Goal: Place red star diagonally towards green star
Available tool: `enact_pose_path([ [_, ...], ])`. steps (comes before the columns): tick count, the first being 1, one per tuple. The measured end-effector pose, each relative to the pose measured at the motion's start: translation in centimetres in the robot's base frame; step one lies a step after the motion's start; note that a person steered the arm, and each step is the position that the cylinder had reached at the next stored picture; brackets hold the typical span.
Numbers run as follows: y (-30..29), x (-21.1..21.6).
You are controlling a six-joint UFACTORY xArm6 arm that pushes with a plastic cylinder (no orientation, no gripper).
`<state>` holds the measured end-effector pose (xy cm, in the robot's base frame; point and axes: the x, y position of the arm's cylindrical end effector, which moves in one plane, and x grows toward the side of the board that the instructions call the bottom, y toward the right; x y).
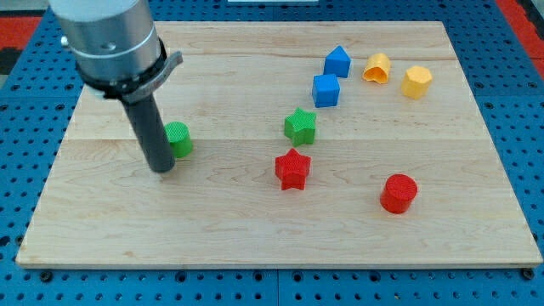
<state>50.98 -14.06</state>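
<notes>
Pale wood board (pixel 255 229); seemingly matt plastic red star (pixel 292 169).

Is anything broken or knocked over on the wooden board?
Nothing stands out. Every block sits flat on the board, none cracked or off the edge. The red star lies just below the green star, apart. My tip rests beside the green round block.

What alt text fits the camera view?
My tip rests on a wooden board beside a green cylinder, far left of the red star and green star. Two blue blocks, two yellow blocks and a red cylinder lie right.
</notes>
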Motion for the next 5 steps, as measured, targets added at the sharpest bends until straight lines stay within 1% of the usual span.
enact_pose_path([
  [1, 6.2, 6.4],
  [2, 13.0, 6.4],
  [3, 18.0, 6.4],
  [4, 19.6, 5.3],
  [5, 19.6, 2.5],
])
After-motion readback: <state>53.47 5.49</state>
